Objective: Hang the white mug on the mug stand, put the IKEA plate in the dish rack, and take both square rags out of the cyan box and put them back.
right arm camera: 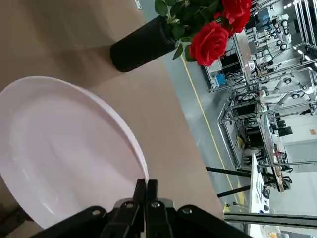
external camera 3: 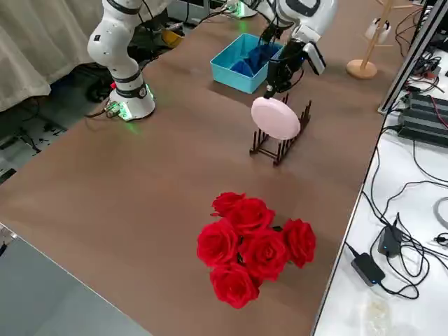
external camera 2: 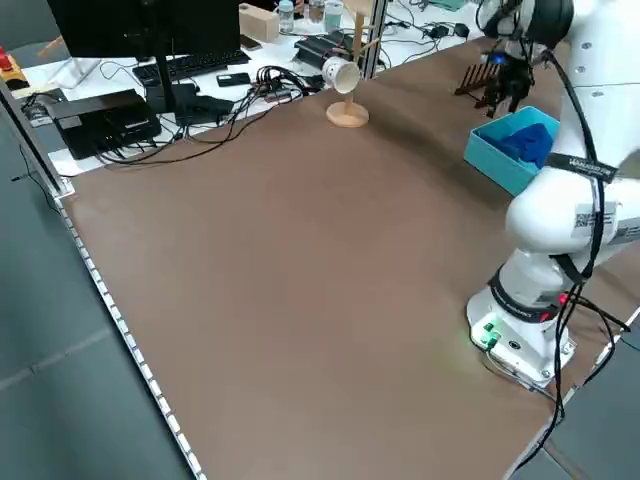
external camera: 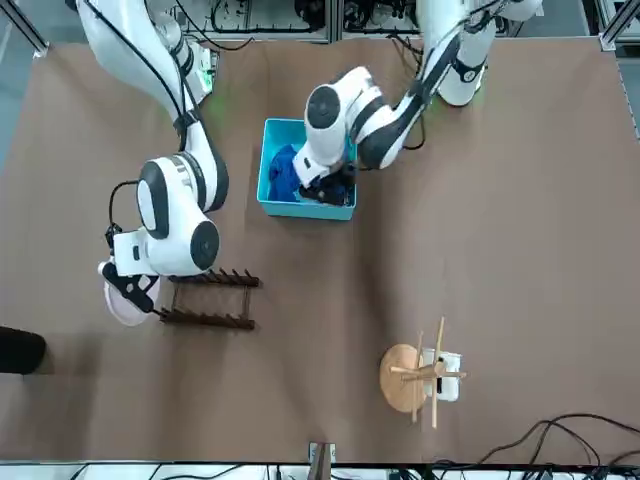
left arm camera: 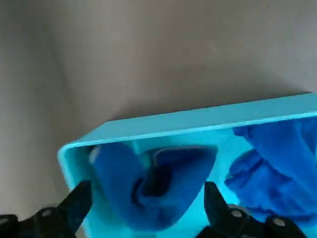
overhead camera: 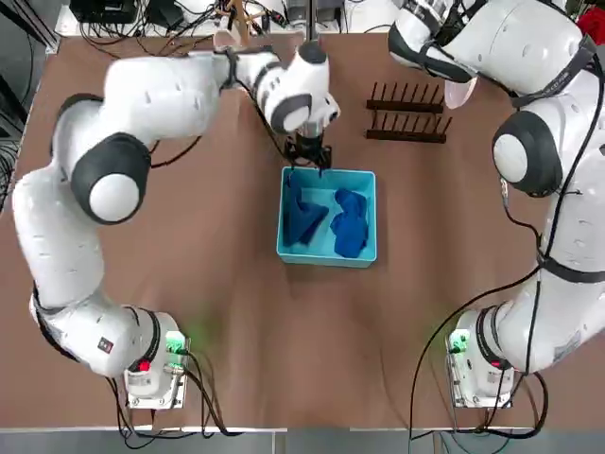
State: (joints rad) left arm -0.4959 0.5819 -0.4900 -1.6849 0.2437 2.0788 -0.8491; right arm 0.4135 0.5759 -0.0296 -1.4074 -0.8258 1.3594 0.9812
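Your left gripper (overhead camera: 310, 157) is hovering with fingers spread over the cyan box (overhead camera: 326, 255) holding both rags (overhead camera: 326, 222). Your right gripper (external camera 3: 274, 88) is pinching the plate (external camera 3: 276, 117) above the dish rack (external camera 3: 276, 149). The mug (external camera 2: 340, 74) is hanging on its stand (external camera 2: 350, 110). Roses (external camera 3: 255, 245) are sitting on the brown table (overhead camera: 236, 312), cables (overhead camera: 142, 19) trailing behind.
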